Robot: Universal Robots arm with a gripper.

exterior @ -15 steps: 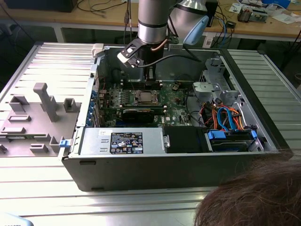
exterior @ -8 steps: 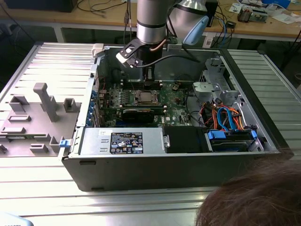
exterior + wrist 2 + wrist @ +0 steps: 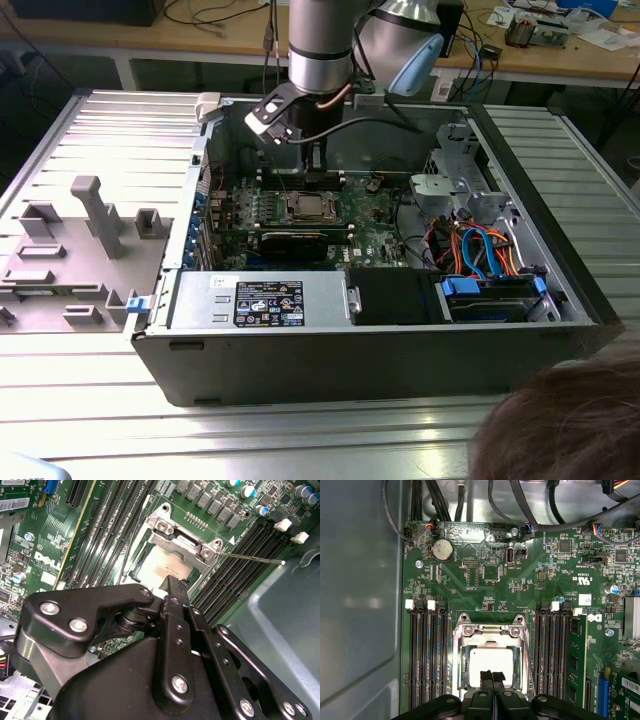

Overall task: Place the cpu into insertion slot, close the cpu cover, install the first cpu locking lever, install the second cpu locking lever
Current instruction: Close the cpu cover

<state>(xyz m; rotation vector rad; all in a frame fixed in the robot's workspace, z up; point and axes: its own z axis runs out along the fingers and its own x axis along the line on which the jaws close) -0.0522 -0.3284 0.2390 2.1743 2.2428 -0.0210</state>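
Item: cpu [image 3: 490, 662], a flat square chip with a dull silver-grey metal top, seated in its socket on the green motherboard [image 3: 520, 590]. The cpu cover [image 3: 490, 630], a thin bright metal frame with a square opening, lies flat around it. One locking lever [image 3: 250, 557], a slim steel rod, juts free of the socket across the neighbouring memory slots [image 3: 235, 575]. The arm [image 3: 320, 40], a grey cylinder, descends vertically into the open computer case [image 3: 350, 350], which lies on a ribbed metal table [image 3: 100, 400]. The gripper [image 3: 492, 675], matt black with bolted linkages, points straight down; its fingers [image 3: 486, 676] are pressed together with nothing between them, tips over the chip's near edge. Banks of black slots flank the socket on both sides; the plain grey case wall [image 3: 360, 605] stands beyond one bank.
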